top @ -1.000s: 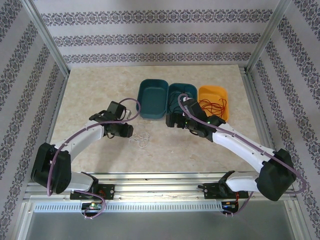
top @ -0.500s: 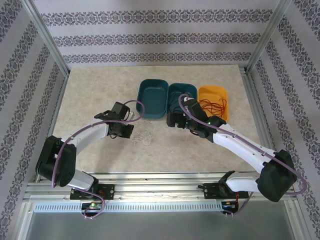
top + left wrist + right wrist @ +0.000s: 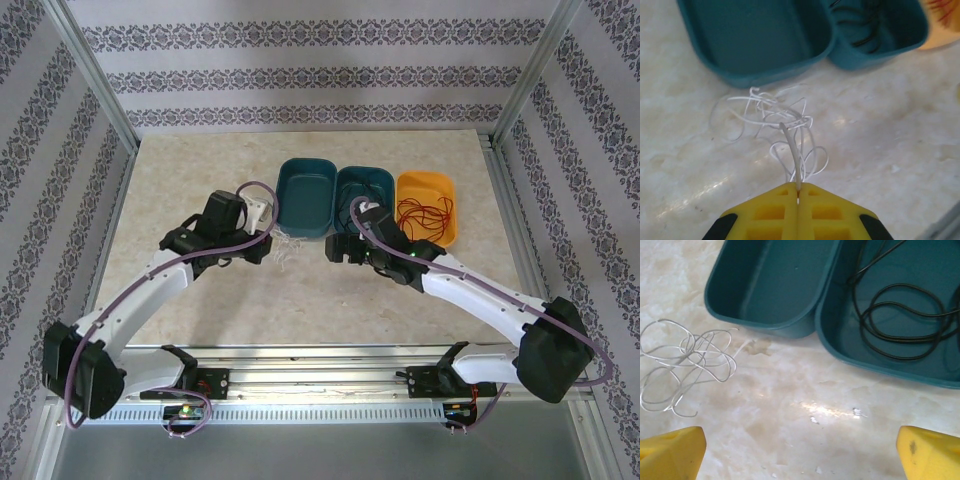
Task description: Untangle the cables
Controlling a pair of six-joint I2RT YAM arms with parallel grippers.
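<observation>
**Two arms at a marble-patterned surface [image 3: 200,300] bearing three bins and loose cables.**
Side by side stand the left teal bin [image 3: 305,200], the middle teal bin [image 3: 375,182] holding a coiled black cable [image 3: 905,340], and the orange bin [image 3: 425,176] holding a red cable [image 3: 425,212]. The right hand [image 3: 797,440] hovers with its fingers wide apart. The left hand [image 3: 798,186] is clamped on a strand of the tangled white cable [image 3: 789,123], bunched just in front of the left teal bin.

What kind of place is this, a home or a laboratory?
Likely a robot test booth, not a home: wallpapered panels held in a metal frame, with left arm and right arm bolted to a rail at the table edge.
</observation>
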